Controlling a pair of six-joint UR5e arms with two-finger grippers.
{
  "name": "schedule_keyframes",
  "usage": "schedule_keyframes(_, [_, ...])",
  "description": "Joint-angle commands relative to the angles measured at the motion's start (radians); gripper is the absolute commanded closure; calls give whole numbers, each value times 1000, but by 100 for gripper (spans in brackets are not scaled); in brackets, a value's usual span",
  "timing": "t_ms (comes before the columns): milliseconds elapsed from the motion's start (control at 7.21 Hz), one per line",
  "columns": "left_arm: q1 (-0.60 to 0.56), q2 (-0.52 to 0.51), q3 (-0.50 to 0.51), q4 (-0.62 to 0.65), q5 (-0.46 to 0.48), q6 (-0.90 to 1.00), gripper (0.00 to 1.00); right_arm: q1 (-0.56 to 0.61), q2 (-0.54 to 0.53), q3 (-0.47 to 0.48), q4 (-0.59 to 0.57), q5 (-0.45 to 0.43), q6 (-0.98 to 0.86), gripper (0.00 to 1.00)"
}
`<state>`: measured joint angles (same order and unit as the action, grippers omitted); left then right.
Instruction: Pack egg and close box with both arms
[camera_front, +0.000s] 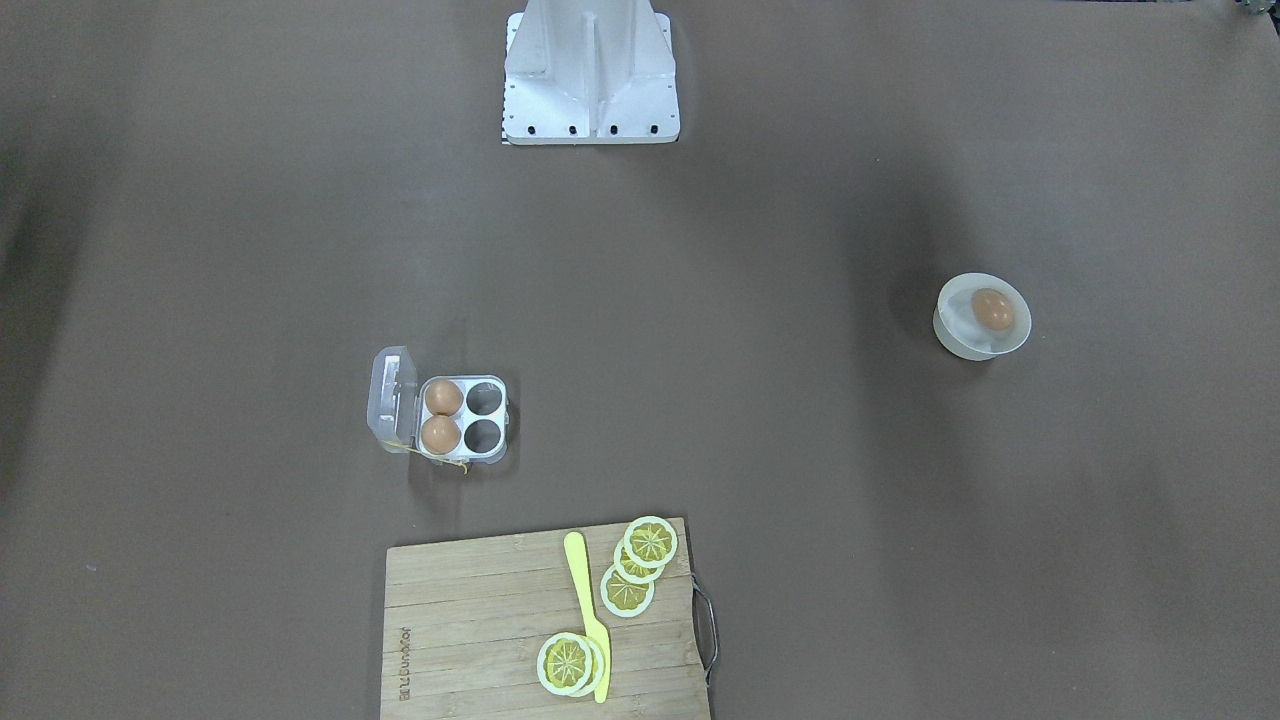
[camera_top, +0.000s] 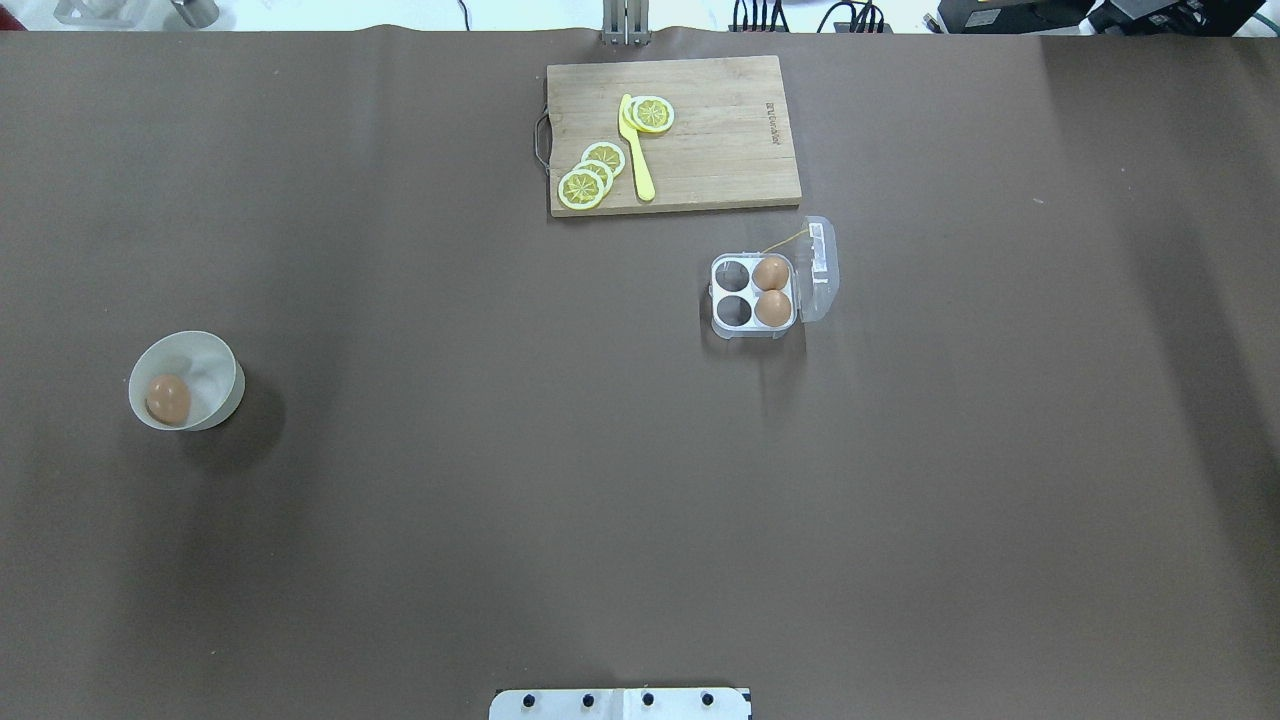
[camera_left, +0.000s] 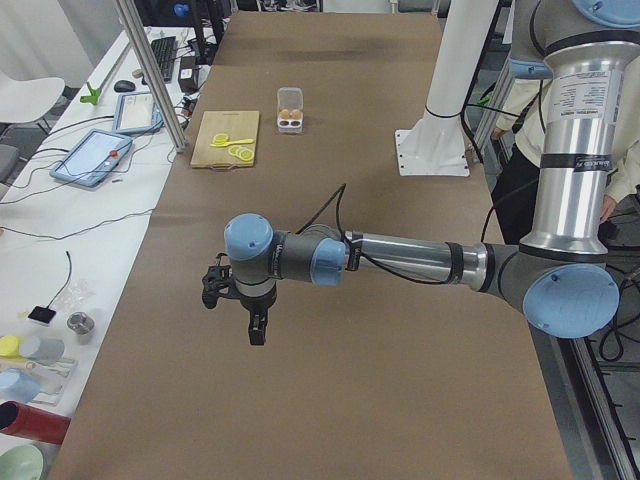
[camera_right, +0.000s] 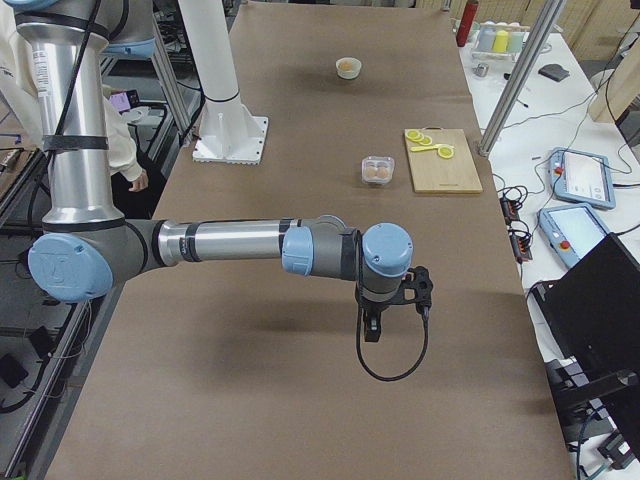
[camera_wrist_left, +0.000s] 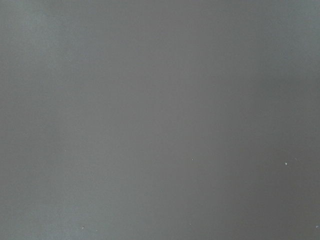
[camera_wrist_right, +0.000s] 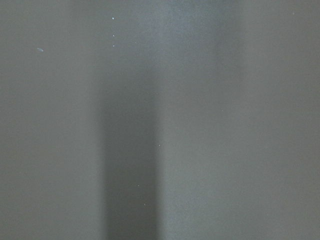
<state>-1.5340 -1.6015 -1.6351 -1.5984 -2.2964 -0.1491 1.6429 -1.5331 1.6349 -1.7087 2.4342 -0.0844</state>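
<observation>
**While the egg (camera_front: 992, 310) sits in its bowl (camera_front: 1016, 336)**

Though the smooth brown egg lies in a round white bowl, the square clear-plastic box (camera_front: 463, 417) stands well apart on the matte bench (camera_front: 800, 500), lid (camera_front: 392, 398) open. Whether the left tool (camera_left: 256, 330) or the right tool (camera_right: 370, 330) is spread cannot be told.

Silver-grey tubing is seen on the left arm (camera_left: 400, 260), capped in light blue at each joint, with a black cable (camera_left: 340, 190) looped alongside. The same finish is worn by the right arm (camera_right: 230, 242). Dark screws (camera_front: 572, 129) are dotted along the white base (camera_front: 590, 80).
</observation>
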Motion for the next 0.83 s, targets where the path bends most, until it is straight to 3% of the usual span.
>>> schedule_keyframes(0, [0, 0, -2, 0, 0, -1, 2, 0, -2, 0, 0, 5, 0, 0])
schedule_keyframes(694, [3, -5, -2, 0, 2, -3, 2, 0, 1, 0, 0, 5, 0, 0])
